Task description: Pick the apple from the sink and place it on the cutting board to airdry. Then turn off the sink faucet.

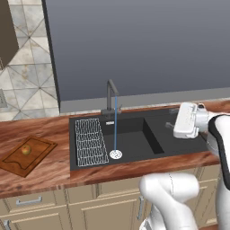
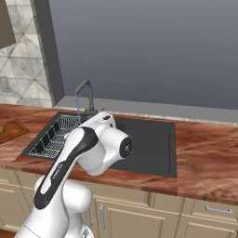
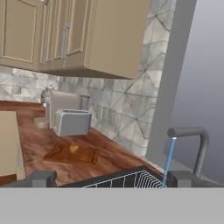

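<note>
The apple (image 1: 26, 149) lies on the cutting board (image 1: 38, 155), well apart from the spread gripper (image 3: 109, 178).

White arm bent forward, claw (image 3: 107, 178) level, fingers spread wide

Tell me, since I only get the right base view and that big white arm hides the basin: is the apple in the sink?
Observer: No. The apple lies on the cutting board, left of the sink.
Operator: Where does that thin blue water stream end up?
Observer: It falls from the sink faucet straight onto the white drain strainer.
Operator: Is the arm holding anything?
Observer: No. In the hand view the end effector is open and empty, pointing towards the faucet.
</note>
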Available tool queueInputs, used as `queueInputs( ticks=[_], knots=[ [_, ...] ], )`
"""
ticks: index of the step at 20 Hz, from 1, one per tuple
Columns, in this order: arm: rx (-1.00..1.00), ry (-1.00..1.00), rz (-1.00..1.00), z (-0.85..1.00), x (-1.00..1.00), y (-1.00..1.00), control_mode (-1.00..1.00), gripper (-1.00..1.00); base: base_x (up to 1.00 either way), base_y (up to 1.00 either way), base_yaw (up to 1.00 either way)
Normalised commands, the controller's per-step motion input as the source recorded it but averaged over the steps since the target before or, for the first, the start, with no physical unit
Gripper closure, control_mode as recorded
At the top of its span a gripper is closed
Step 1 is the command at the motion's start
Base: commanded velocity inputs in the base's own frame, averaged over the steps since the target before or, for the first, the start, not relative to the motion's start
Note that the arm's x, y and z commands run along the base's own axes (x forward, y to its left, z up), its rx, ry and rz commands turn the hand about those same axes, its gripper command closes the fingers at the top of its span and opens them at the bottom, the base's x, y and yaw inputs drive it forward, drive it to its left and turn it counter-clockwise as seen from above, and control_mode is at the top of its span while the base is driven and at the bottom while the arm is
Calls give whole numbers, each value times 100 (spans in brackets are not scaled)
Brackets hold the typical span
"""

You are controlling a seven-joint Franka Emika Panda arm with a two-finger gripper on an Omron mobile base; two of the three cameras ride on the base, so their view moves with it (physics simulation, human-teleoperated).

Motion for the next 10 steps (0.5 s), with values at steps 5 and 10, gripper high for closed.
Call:
queueInputs(
  ticks=[5, 10],
  knots=[
    [-3, 0, 10, -11, 41, 0, -100, -100, 0, 0, 0],
    [-2, 0, 10, -19, 35, 0, -100, -100, 0, 0, 0]
  ],
)
